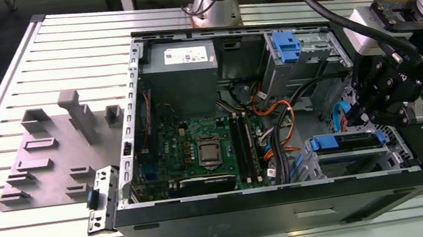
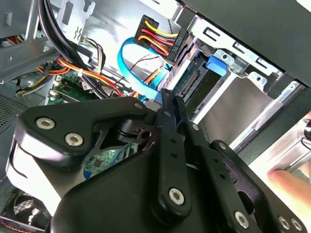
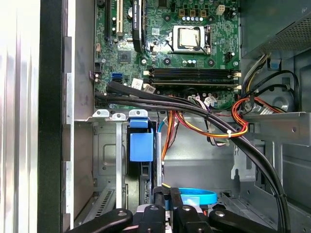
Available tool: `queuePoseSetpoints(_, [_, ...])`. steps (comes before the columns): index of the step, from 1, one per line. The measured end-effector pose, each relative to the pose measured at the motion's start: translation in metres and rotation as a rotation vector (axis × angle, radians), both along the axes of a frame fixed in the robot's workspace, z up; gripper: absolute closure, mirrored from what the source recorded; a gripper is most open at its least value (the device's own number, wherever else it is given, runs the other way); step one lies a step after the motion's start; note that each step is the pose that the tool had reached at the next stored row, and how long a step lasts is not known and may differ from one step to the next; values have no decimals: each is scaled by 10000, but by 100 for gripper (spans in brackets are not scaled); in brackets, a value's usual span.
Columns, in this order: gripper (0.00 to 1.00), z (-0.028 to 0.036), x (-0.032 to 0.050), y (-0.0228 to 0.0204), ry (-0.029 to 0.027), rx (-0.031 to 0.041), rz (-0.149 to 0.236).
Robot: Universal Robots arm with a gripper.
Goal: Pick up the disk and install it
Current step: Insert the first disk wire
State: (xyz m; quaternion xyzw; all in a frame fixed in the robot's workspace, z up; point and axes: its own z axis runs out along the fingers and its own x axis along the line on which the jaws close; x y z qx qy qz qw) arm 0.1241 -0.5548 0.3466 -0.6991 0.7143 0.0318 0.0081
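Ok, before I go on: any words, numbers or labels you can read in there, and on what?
None can be read.
White label on the power supply: print too small to read.
Circuit board: white markings too small to read.
Disk in its bay: no lettering shows on the visible part.

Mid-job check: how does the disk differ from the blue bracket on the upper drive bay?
The disk is silver-grey metal framed by blue rails; the blue bracket is all blue plastic. The disk sits in the lower cage close beside the claw; the blue bracket sits on the upper drive bay, away from the claw. The disk looks wider than the blue bracket. Both are inside the open case, along the exterior view's right.
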Motion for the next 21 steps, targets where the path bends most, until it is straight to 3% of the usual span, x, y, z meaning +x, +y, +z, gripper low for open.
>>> queuePoseSetpoints(9, [84,-14,0,-147,0,35,0])
queuePoseSetpoints(21, [84,-81,-25,-152,-4,65,0])
